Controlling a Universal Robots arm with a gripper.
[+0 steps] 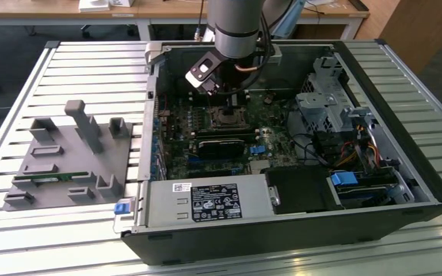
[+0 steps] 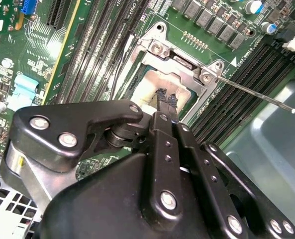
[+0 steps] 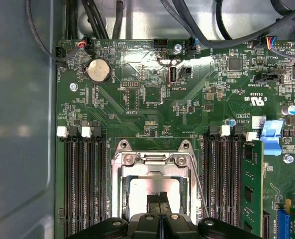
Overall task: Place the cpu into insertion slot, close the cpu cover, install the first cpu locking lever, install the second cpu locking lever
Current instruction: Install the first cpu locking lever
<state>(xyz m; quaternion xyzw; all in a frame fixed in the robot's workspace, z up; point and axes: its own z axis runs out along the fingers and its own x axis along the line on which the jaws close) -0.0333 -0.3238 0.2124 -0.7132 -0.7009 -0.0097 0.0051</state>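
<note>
Silvery cpu cover (image 3: pixel 120 191) lies flat over the cpu (image 3: pixel 142 191); the gripper (image 2: pixel 167 98), jaws closed and empty, stands directly above its window, locking lever (image 2: pixel 256 94) just beside.

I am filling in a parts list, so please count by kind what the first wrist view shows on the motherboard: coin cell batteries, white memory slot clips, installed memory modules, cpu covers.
coin cell battery: 1
white memory slot clips: 4
memory module: 1
cpu cover: 1
Total: 7
</note>
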